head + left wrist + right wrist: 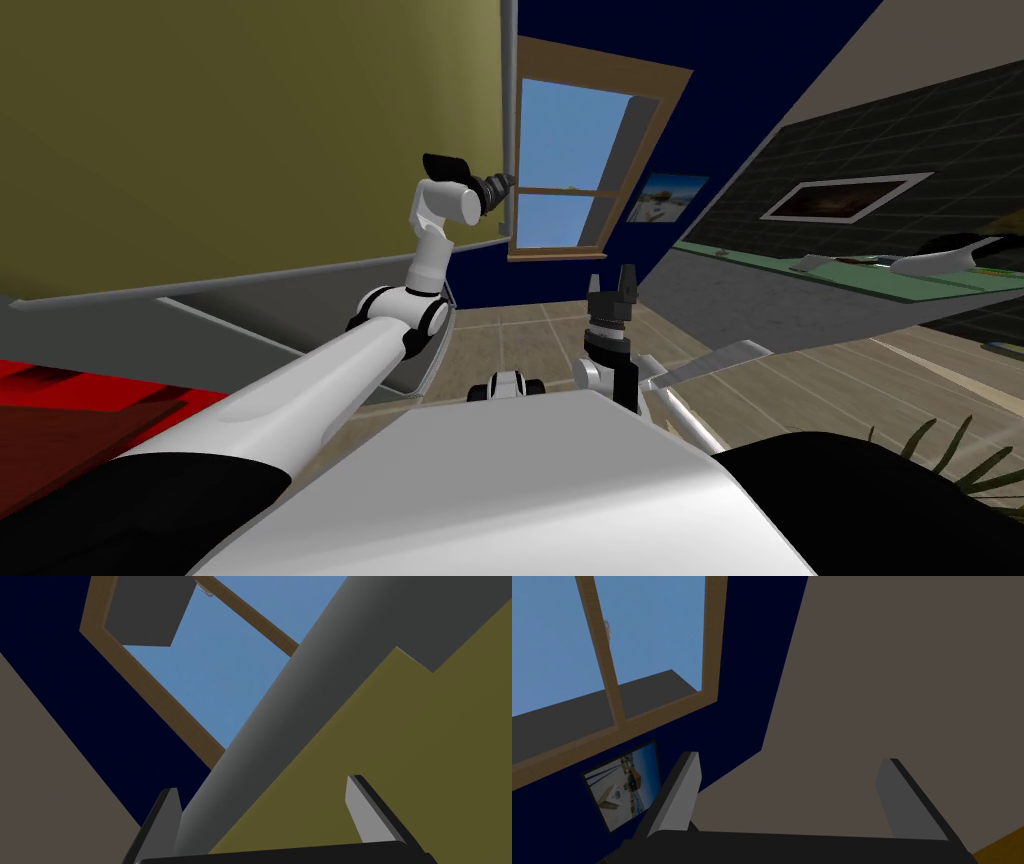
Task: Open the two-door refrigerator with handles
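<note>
Olive green, flat and plain: the refrigerator door panel point(250, 130) takes the upper left of the head view, slanted with the camera's roll. A long grey rounded bar handle point(508, 110) runs along the panel's far edge. Just past it is a brown wood-framed window point(608, 68) set in a dark blue wall point(760, 60).

The left arm reaches up and forward, with the left gripper point(503, 183) at the handle. In the left wrist view the handle crosses diagonally up between the two fingers. It lies just beside one finger point(167, 816); contact cannot be told. It is well off the other finger point(367, 811), which stands over the olive panel. The pincer is spread wide and not clamped on the bar.

The right gripper point(612, 278) sits low, just ahead of the chest. Its fingers point up and stand apart, with nothing between them.

Around:
- A grey ledge strip point(250, 285) runs under the olive panel.
- A flat red surface point(60, 400) lies at the lower left.
- A beige tiled floor point(520, 335) lies below the window.
- A long counter with a green top point(760, 258) stands off to the right, well apart from both grippers.
</note>
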Controlling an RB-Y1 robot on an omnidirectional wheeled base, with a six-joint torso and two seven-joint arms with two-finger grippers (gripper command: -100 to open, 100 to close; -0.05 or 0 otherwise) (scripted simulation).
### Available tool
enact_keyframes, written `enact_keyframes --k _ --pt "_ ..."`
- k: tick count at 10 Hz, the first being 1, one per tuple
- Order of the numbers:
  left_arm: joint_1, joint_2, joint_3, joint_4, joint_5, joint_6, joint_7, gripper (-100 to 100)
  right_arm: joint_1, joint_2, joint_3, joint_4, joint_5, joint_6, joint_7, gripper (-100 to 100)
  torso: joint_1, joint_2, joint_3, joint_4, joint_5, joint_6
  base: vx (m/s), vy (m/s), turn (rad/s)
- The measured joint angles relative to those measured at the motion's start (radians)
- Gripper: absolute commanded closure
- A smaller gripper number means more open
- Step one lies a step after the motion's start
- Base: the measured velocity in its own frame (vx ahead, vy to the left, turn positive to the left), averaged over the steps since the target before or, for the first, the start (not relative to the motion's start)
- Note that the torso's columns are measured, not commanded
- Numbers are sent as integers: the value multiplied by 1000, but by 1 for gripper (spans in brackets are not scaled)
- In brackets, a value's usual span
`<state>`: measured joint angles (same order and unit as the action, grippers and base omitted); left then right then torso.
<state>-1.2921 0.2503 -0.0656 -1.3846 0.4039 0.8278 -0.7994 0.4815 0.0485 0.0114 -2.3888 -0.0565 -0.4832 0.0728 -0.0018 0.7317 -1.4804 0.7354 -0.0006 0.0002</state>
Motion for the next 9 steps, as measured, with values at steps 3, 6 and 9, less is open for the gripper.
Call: enact_keyframes --k 3,6,9 --pt "-38 14 18 -21 19 61 3 -100 0 0 0 0 0 0 0 0 3 10 6 4 1 0 32 -26 23" --pt "-39 14 18 -22 19 65 2 0 0 0 0 0 0 0 0 0 2 7 5 3 1 0 0 0 0" --pt "-39 14 18 -22 19 65 2 0 0 0 0 0 0 0 0 0 2 6 4 2 1 0 0 0 0"
